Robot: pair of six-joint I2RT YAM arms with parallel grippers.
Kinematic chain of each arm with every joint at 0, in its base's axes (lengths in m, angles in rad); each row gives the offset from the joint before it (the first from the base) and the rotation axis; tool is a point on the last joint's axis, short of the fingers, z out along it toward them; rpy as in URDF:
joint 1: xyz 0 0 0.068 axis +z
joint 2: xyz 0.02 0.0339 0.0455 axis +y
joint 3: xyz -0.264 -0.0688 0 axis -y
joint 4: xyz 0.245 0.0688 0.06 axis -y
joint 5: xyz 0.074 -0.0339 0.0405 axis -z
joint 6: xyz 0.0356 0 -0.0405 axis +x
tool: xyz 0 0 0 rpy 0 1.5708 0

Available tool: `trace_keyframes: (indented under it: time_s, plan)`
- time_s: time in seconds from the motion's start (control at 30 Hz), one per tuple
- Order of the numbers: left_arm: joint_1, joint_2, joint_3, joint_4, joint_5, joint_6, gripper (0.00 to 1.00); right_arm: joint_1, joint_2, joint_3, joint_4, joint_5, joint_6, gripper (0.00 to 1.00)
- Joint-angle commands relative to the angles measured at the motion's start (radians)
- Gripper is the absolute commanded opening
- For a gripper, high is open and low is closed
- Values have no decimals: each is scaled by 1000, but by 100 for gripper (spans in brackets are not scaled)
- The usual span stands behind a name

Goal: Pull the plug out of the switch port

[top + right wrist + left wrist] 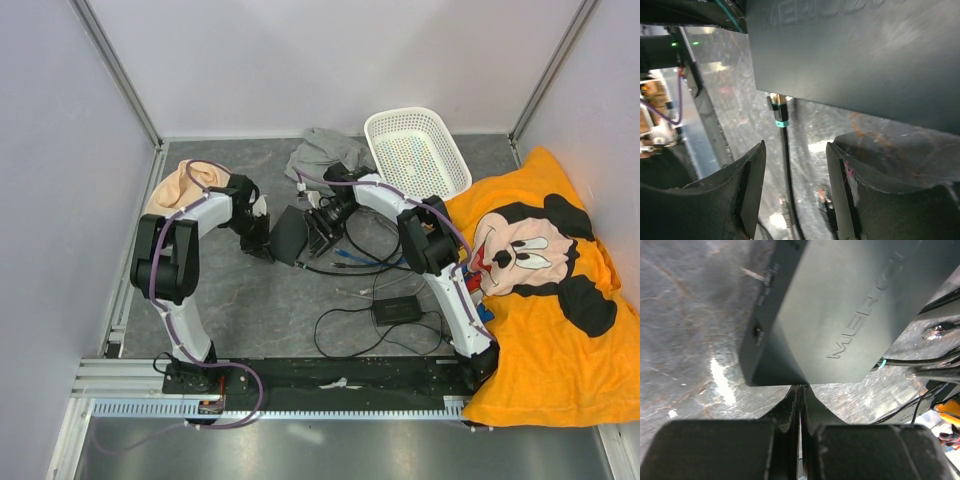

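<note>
Step in hand: approach to the plug, not yet gripped. It is seated in the switch port on the edge of the black switch, mid-worktop. Both arms are reached inward from either side. Right fingers are held apart, straddling the cable short of the plug. Left fingers are pressed together, tips at the switch's corner. Next: right fingers to be advanced, closed on the plug, pulled straight out.

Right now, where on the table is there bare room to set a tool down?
Bare table lies between the left arm and the cable loop; a smaller patch sits between the peach cloth and grey cloth. Around the switch and power brick it is crowded.
</note>
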Motion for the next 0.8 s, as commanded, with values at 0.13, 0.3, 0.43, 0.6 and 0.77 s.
trace_keyframes:
  time_s: [0.13, 0.3, 0.43, 0.6, 0.77]
  plan:
    - [-5, -148, -47, 21, 55, 27, 1, 7, -124, -148, 146, 78, 154, 60]
    - [-3, -145, 68, -9, -49, 108, 2, -25, -148, -231, 364, 21, 368, 59]
    - [14, -90, 142, -13, -193, 180, 2, -39, -133, -288, 548, 10, 539, 60]
    - [34, -16, 147, 6, -247, 205, 1, -39, -80, -233, 698, 26, 665, 62]
    - [32, -2, 90, 24, -189, 171, 2, -22, -17, -121, 755, -16, 717, 64]
